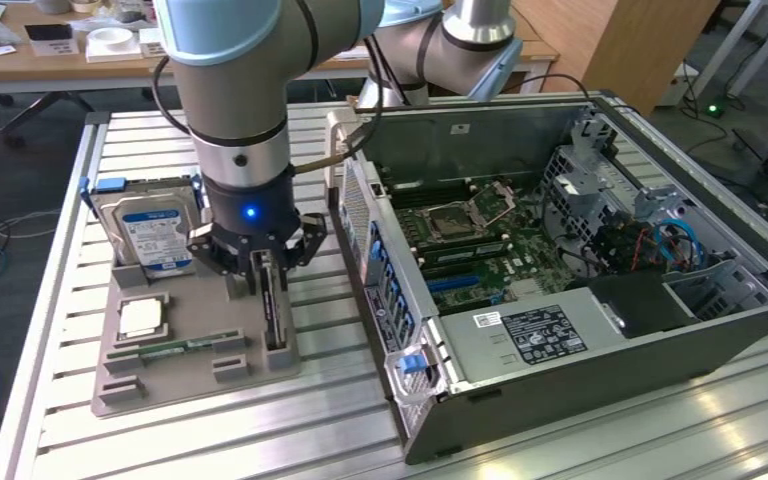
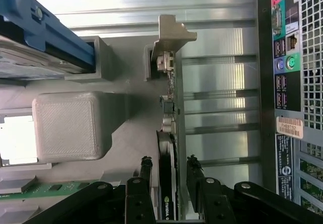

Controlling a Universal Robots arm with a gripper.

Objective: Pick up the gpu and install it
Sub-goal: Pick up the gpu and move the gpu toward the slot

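Observation:
The gpu point(image 1: 275, 305) stands on its edge in a slot of the grey holder tray point(image 1: 177, 385), to the exterior view's left of the open computer case point(image 1: 571, 330). In the wrist view the gpu point(image 2: 166, 133) is a thin dark card with its silver bracket point(image 2: 171, 37) at the far end. My gripper point(image 1: 267, 272) hangs straight down over the card. My gripper point(image 2: 169, 159) is open, one finger on each side of the card's near end, with a narrow gap showing beside the fingertips point(image 2: 146, 161).
The tray also holds a blue-labelled hard drive point(image 1: 151, 235), a square processor point(image 1: 140, 318) and a green memory stick point(image 1: 177, 349). The case's rear panel point(image 2: 290, 82) stands close beside the tray. The motherboard point(image 1: 491, 240) lies exposed inside the case on the slatted metal table point(image 1: 224, 440).

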